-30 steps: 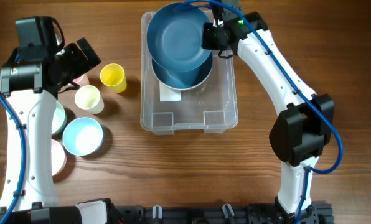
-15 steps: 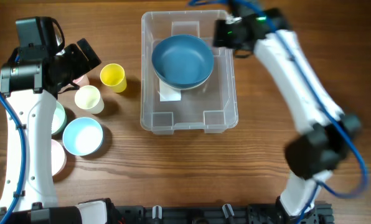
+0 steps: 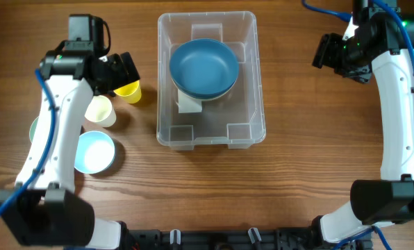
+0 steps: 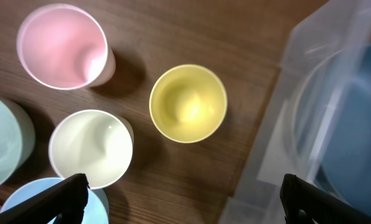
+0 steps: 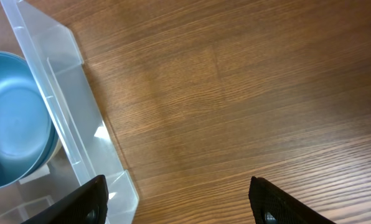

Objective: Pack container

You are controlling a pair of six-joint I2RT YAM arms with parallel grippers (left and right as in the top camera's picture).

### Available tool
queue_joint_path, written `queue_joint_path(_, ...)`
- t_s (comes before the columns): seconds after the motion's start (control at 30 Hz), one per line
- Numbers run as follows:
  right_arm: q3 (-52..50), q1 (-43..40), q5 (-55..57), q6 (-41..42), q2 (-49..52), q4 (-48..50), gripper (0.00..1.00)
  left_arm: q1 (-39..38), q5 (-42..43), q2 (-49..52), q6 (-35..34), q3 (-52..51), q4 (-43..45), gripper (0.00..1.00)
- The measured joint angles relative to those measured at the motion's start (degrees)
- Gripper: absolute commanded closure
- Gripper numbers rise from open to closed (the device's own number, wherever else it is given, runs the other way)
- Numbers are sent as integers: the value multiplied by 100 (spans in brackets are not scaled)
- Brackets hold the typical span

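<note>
The clear container point(image 3: 210, 136) stands at the table's middle, with a dark blue bowl point(image 3: 203, 66) nested in another bowl inside its far half. My right gripper point(image 3: 324, 54) hangs open and empty over bare wood to the right of the container; the right wrist view shows the gripper point(image 5: 176, 190) beside the container's wall point(image 5: 67, 106) and the blue bowl point(image 5: 14, 118). My left gripper point(image 3: 120, 71) is open and empty above the yellow cup point(image 3: 129, 91). In the left wrist view that gripper point(image 4: 182, 193) straddles wood just below the yellow cup point(image 4: 188, 102).
Left of the container stand a cream cup point(image 4: 91, 148), a pink cup point(image 4: 62, 46), a mint bowl point(image 4: 2, 146) and a light blue bowl point(image 3: 94, 151). The container's corner point(image 4: 285, 124) lies close to my left gripper's right finger.
My right gripper opened, left the blue bowl nested in the container, and swung away to the right. My left arm shifted right over the cups.
</note>
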Motion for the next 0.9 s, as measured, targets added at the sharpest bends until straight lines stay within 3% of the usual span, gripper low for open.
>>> queue_joint_path(0.43, -20, 0, -2, 0, 0, 9, 27, -15, 205, 1169, 0, 0, 546, 1)
queue_joint_path(0.9, -20, 0, -2, 0, 0, 9, 27, -332, 291, 1255, 264, 0, 911, 1)
